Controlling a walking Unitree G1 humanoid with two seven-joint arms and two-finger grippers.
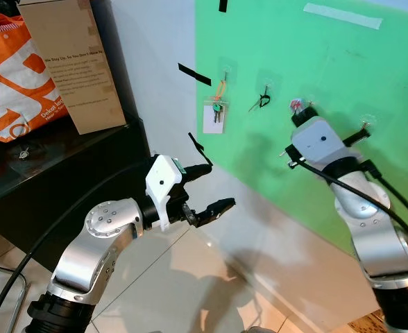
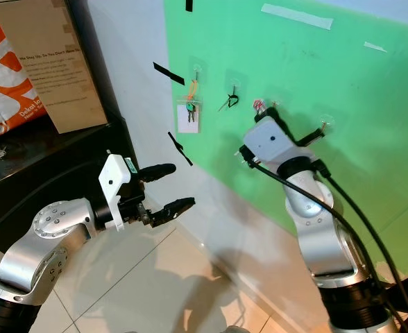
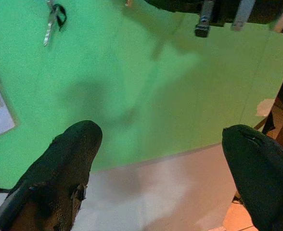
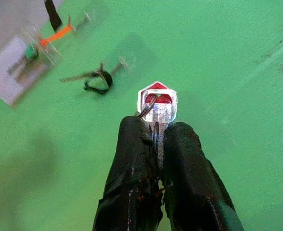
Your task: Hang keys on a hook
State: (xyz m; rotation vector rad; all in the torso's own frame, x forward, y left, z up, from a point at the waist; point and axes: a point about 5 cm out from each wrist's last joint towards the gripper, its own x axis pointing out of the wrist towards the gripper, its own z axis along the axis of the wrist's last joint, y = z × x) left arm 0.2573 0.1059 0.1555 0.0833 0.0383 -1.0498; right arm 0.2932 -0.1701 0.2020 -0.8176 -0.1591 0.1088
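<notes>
Tiled floor [image 1: 190,277] nearest, w/ a dark cabinet [image 1: 65,166] on the left carrying a cardboard box [image 1: 69,62] and an orange bag [image 1: 10,76]. Left gripper [image 1: 207,187] hovers low in front of the wall, fingers spread wide, nothing in them; looks idle for now. Further in, right gripper [image 4: 153,159] is raised up to the green board [image 1: 370,62], fingers pinched tight on the key [image 4: 157,106], a silver key w/ a red mark on its head, poking out past the fingertips and very close to the board. Board has a row of clear hooks: one holds keys w/ a white tag [image 1: 214,114], next holds a black-looped key [image 1: 261,100], and an empty hook [image 1: 366,125] sits just beside the right wrist. Step in hand, by my read: bringing the key up to a free hook. Next move needs fine aim, i.e. getting the key's ring or hole over the hook tip before letting go; can't tell from here exactly which hook it's lined up w/.
</notes>
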